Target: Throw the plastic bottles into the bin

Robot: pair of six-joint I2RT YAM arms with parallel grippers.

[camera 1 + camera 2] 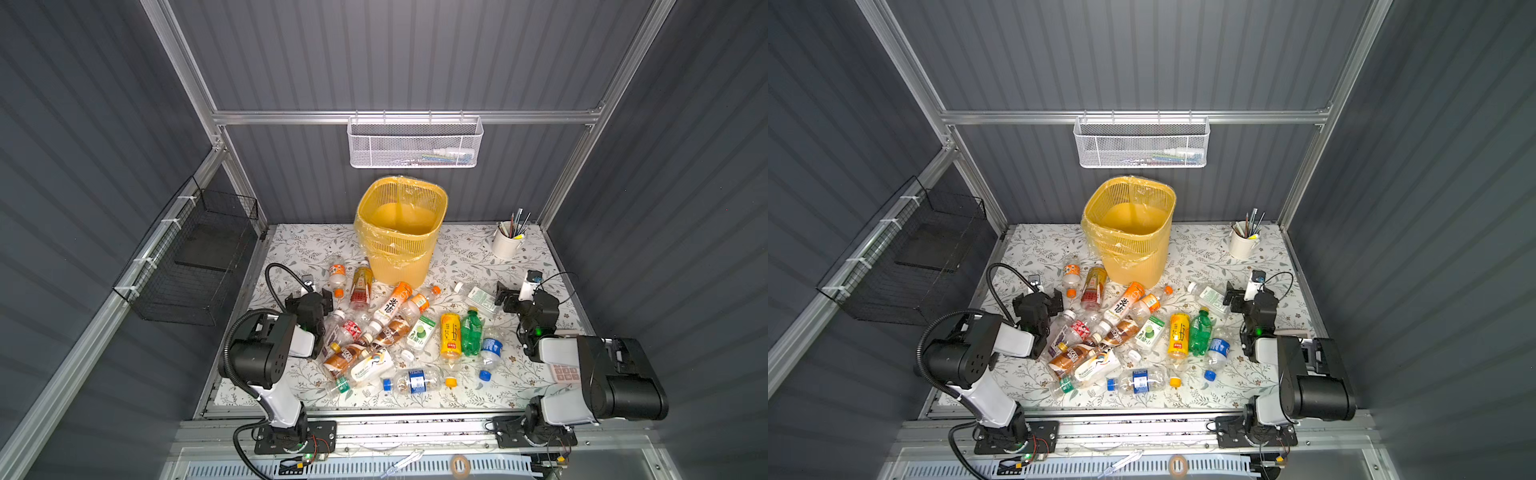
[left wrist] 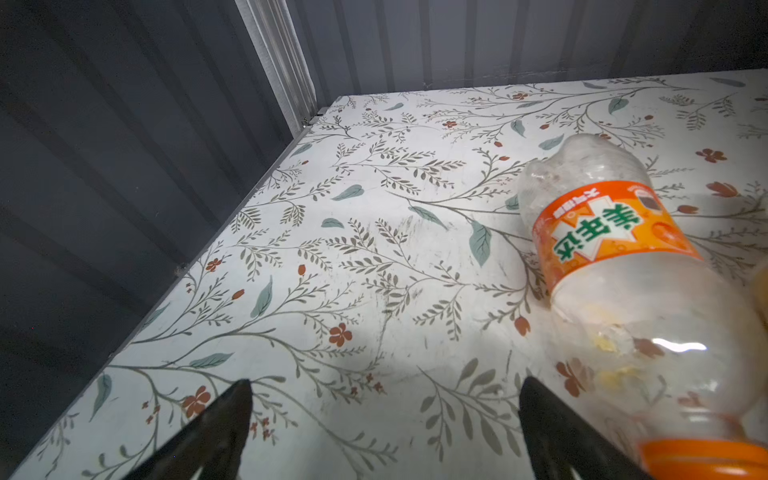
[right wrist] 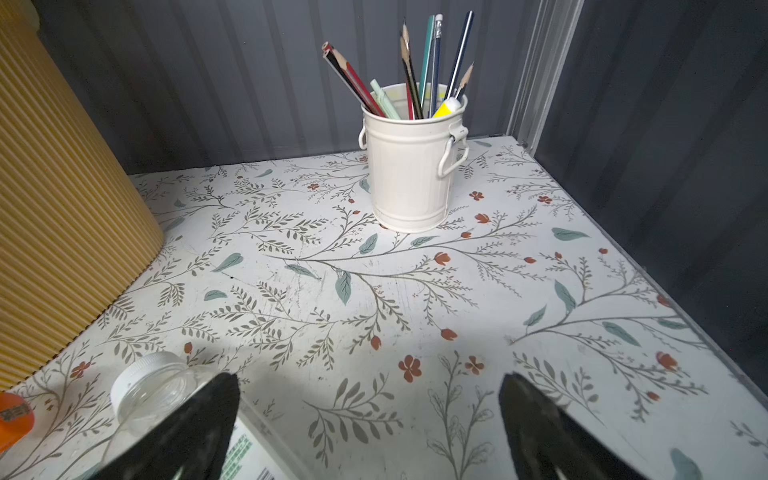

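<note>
Several plastic bottles (image 1: 390, 328) lie in a heap on the flowered table in both top views, in front of the yellow lattice bin (image 1: 401, 232) (image 1: 1129, 232) with its clear liner. My left gripper (image 1: 309, 299) (image 2: 384, 384) is open and empty, low over bare table, just left of an orange-labelled bottle (image 2: 615, 232) (image 1: 337, 274). On the right, my right gripper (image 1: 513, 297) (image 3: 370, 380) is also open and empty. A clear bottle with a white cap (image 3: 149, 386) (image 1: 478, 297) lies beside one of its fingers. The bin's wall (image 3: 62, 208) rises past that bottle.
A white cup of pens (image 1: 508, 243) (image 3: 411, 166) stands at the back right corner. A white mesh basket (image 1: 415, 143) hangs on the back wall and a black wire basket (image 1: 195, 266) on the left wall. A pink keypad (image 1: 565, 372) lies under the right arm.
</note>
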